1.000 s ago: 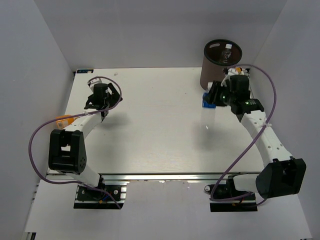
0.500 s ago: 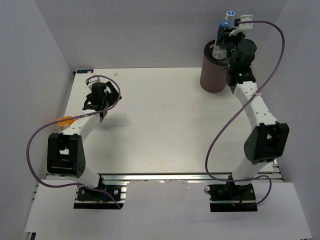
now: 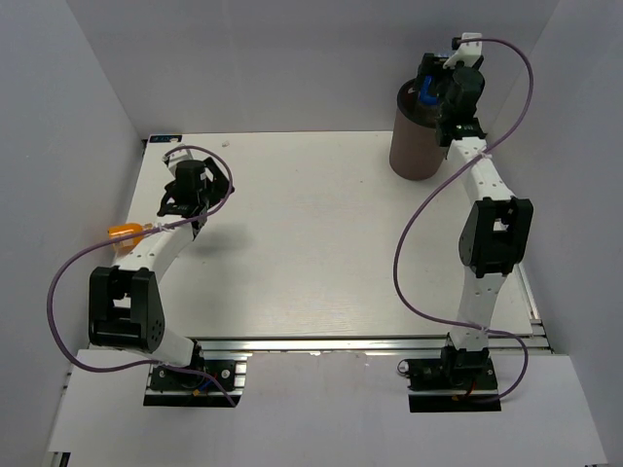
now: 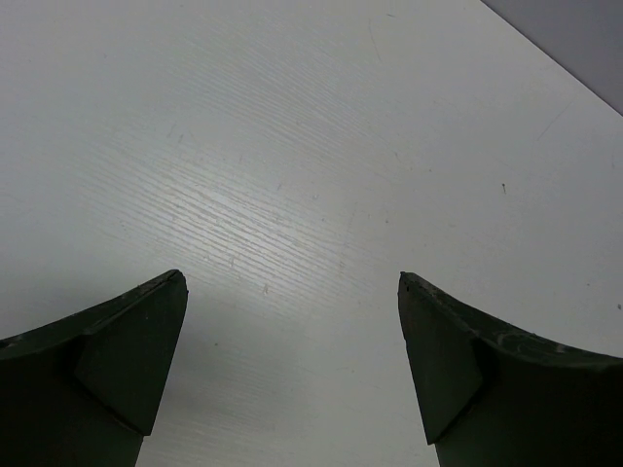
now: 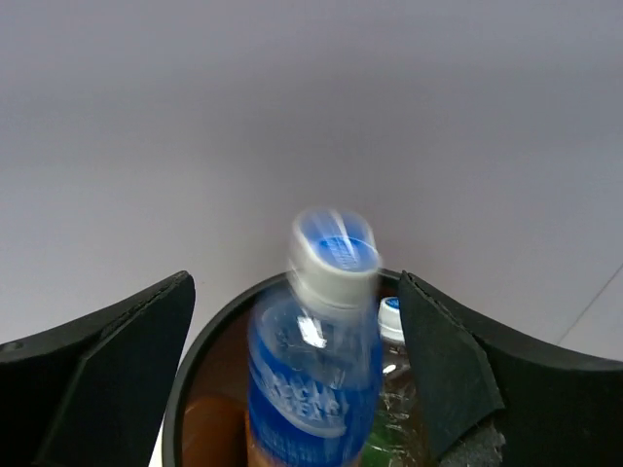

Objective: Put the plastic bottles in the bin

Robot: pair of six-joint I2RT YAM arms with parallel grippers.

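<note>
The right end effector [image 5: 292, 280] is spread wide, its two dark fingers [image 5: 107, 379] far apart and gripping nothing. Between them, touching neither, is a clear plastic bottle with a blue label and a white cap [image 5: 316, 379]. It stands roughly upright and is smeared by motion blur. Its lower body is already inside the mouth of the tall brown cylindrical bin with a black rim [image 5: 206, 336], while the cap sits above the rim. Just to the right of it, deeper in the bin, is a second clear plastic bottle [image 5: 391, 389], also cap up. In the overhead view this end effector is held high, directly over the bin's opening. The bin stands at the far right corner of the white wood-grain desk [image 3: 311, 243], with the right arm stretched up and away from its base towards it.

The left end effector [image 4: 292, 277] is likewise fully spread and empty, with only bare desk surface between its fingers. It points down over the far left part of the desk, well apart from the bin.
</note>
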